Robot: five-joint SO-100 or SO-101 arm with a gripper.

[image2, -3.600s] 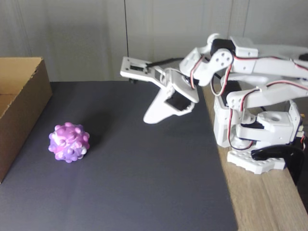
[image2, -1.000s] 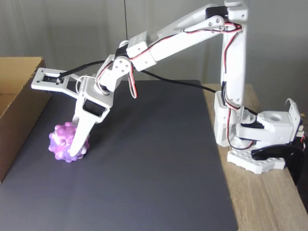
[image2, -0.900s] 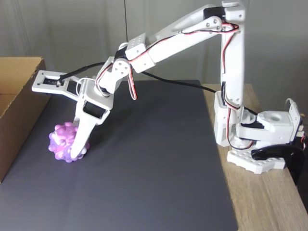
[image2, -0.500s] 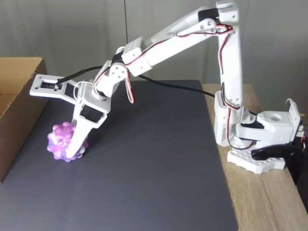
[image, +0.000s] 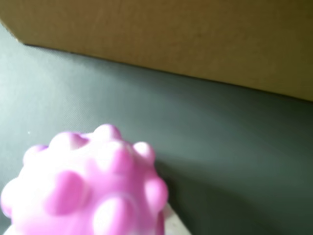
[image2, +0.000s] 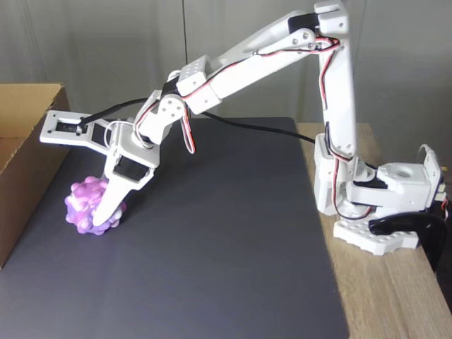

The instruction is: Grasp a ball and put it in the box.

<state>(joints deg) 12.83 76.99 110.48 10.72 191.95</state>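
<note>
The ball [image2: 79, 210], knobbly and mottled purple, pink and white, rests on the dark mat at the left of the fixed view. My gripper [image2: 97, 217] reaches down over it. One white finger [image2: 113, 201] lies across the ball's right front side, and the other finger is hidden behind the ball. In the wrist view the ball [image: 83, 186] bulks very close at the lower left, with a sliver of white finger [image: 171, 223] beside it. The box [image2: 28, 159], brown cardboard, stands just left of the ball, and its plain wall [image: 171, 34] spans the top of the wrist view.
A dark grey mat [image2: 212, 247] covers the table. The arm's white base [image2: 374, 205] is clamped on the wooden tabletop [image2: 395, 296] at the right. A black cable [image2: 261, 127] trails from the wrist back across the mat.
The gripper has come down over the ball and kept shifting left. The ball has slid a little left with it, toward the box.
</note>
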